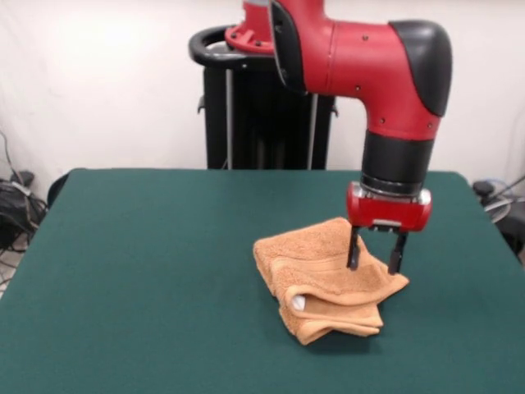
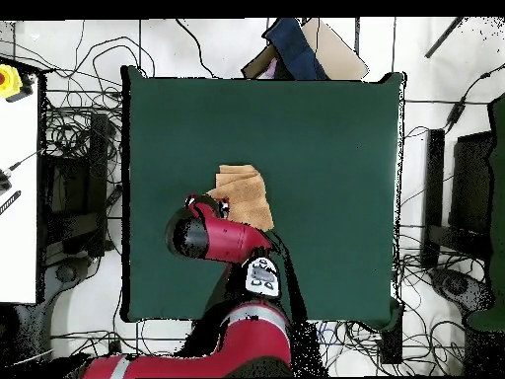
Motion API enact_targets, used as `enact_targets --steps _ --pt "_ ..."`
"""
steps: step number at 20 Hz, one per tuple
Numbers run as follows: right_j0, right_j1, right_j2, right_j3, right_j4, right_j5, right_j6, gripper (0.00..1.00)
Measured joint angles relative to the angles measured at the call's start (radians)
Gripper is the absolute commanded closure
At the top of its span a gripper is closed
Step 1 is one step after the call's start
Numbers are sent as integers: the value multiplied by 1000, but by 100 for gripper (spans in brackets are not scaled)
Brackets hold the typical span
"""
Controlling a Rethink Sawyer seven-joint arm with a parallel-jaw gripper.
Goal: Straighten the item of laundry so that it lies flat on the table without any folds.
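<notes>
1 folded towel (image 1: 324,275), 1 table (image 1: 148,263), 1 spread pincer (image 1: 376,256).

Towel (image 2: 249,195) partly hidden under arm (image 2: 222,240)

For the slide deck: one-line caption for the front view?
Sawyer's open claw poised over the folded orange towel on the green table.

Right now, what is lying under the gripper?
The folded orange-tan towel lies under the open gripper, bunched in layers on the green table. In the overhead view the arm covers the towel's near edge, so that part cannot be seen.
</notes>
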Motion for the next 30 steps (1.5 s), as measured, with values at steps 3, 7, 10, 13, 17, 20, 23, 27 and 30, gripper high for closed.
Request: enact_targets --steps 3,7,10,13,17,20,23,27,30 --pt "-3 24 26 0 0 -15 0 0" --pt "-2 56 54 0 0 -30 0 0" --pt "2 81 68 -1 1 -48 0 0" --pt "25 86 52 0 10 -74 0 0" --pt "129 102 -27 0 81 -123 0 0" --pt "220 116 -82 0 140 -154 0 0" --pt "259 123 -99 0 153 -169 0 0" --pt "254 123 -99 1 153 -171 0 0" --pt "231 117 -98 4 153 -171 0 0"
